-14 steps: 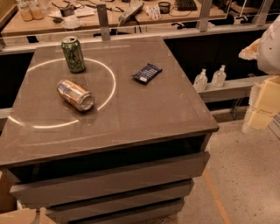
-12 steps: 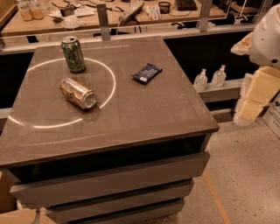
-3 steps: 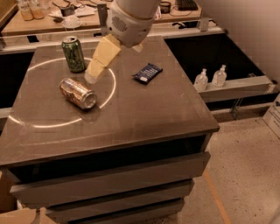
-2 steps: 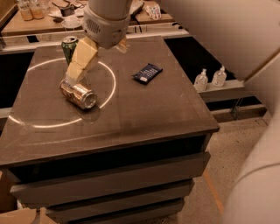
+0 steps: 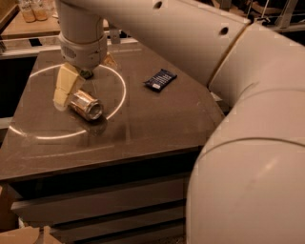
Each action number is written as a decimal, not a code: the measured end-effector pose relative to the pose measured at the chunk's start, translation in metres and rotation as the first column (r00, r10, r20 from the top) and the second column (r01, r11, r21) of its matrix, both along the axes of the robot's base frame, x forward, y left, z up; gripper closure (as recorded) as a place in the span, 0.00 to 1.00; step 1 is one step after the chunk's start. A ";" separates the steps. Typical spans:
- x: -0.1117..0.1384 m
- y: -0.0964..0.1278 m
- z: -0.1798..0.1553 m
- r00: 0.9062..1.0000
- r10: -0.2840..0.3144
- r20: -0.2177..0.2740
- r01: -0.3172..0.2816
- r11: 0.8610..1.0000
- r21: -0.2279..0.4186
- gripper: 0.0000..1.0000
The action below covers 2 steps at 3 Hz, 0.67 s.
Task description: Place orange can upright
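Observation:
The orange can [image 5: 86,105] lies on its side on the brown table [image 5: 143,124], inside a white ring marked on the tabletop, its silver top facing the front right. My gripper [image 5: 87,74] hangs just above and behind the can, pointing down. One cream finger [image 5: 64,86] reaches to the can's left end, and the tip of the other [image 5: 110,60] shows to the right. The jaws stand open with nothing between them. The can lies free.
A dark blue snack packet [image 5: 160,79] lies on the table to the right of the ring. My large white arm [image 5: 238,119] fills the right side of the view and hides the table's back right corner. Shelves with bottles [image 5: 33,9] stand behind the table.
My gripper has moved left and down from beside the green can to just over the lying orange can. The arm now hides the green can. The orange can has not moved.

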State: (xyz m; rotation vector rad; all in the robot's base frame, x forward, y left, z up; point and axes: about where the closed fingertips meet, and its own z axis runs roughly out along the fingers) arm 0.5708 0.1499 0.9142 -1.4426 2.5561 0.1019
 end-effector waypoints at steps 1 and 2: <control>0.007 0.020 -0.024 1.000 0.012 -0.017 -0.013 0.997 -0.076 0.00; 0.011 0.041 -0.041 0.999 0.007 -0.054 -0.014 0.991 -0.131 0.00</control>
